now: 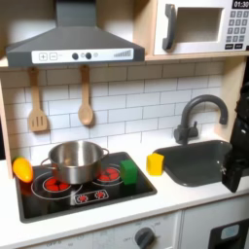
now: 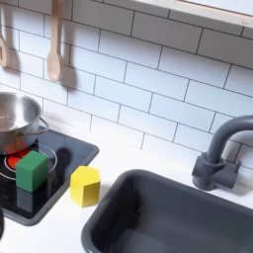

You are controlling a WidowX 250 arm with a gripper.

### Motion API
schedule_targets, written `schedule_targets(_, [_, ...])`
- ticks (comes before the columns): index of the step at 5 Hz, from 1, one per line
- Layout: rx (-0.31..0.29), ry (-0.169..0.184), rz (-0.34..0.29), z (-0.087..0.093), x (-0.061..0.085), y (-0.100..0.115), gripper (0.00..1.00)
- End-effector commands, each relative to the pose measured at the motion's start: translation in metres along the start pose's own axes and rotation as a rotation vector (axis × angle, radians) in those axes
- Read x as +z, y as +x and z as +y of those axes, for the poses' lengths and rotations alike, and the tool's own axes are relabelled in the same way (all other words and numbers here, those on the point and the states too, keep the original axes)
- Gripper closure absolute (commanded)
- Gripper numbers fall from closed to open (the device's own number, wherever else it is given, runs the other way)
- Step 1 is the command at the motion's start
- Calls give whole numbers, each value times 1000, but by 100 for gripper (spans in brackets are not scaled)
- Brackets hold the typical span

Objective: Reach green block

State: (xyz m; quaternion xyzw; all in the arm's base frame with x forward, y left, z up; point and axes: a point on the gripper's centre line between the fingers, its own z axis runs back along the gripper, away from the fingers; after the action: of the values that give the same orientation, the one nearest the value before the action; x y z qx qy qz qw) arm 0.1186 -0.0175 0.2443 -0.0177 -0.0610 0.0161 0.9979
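Currently the green block (image 1: 129, 172) rests on the black stovetop (image 1: 83, 197), at the corner nearest the sink (image 1: 199, 161). In the first exterior view it sits just beside the steel pot (image 1: 76, 160), toward the first exterior view's right; in the second exterior view the green block (image 2: 32, 170) stands upright and apart from the pot, with one red burner ring (image 2: 14, 160) partly behind it. The small yellow block (image 2: 85, 186) stands on the white table (image 2: 119, 168) between the stovetop edge and the sink rim, close to the green block but not touching it. A yellow-orange rounded toy (image 1: 21, 169) lies at the far end of the stovetop, at the first exterior view's left, well apart from the target.

A dark shape (image 1: 236, 146) at the first exterior view's right edge, over the sink, is probably the arm. The hand itself is there, but whether its jaws are apart or closed, and whether it holds anything, cannot be told.

Judgement: the reach is not yet completed, since nothing touches the green block. The approach likely crosses the sink and the yellow block; passing above the yellow block avoids displacing it. The pot beside the target limits clearance on that side, so a descent from above appears safest.
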Motion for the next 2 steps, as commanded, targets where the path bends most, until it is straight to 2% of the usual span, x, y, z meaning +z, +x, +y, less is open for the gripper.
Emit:
schedule_targets(1, [0, 1, 0, 0, 0, 0, 0])
schedule_targets(2, [-7, 18, -20, 8, -3, 14, 0])
